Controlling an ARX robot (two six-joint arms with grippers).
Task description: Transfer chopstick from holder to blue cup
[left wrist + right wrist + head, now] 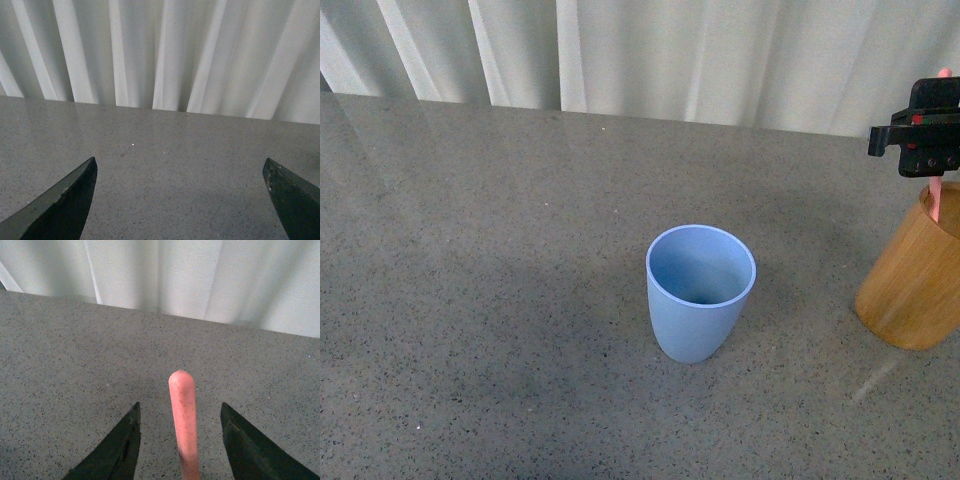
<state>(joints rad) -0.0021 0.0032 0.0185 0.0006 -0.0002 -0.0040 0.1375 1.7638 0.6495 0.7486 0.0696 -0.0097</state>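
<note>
The light blue cup (pixel 700 290) stands upright near the middle of the grey table, with nothing in it. At the right edge stands the orange-brown wooden holder (pixel 912 290), partly cut off by the frame. The pink chopstick (pixel 936 200) rises out of it. My right gripper (pixel 926 125) hangs just above the holder, around the chopstick's upper part. In the right wrist view the chopstick (pixel 183 425) stands between the open right gripper (pixel 180 412) fingers, a gap on each side. My left gripper (pixel 180 170) is open over bare table and does not show in the front view.
The grey speckled table (pixel 500 300) runs back to a white pleated curtain (pixel 650 50). The blue cup stands to the left of the holder, with bare table between them.
</note>
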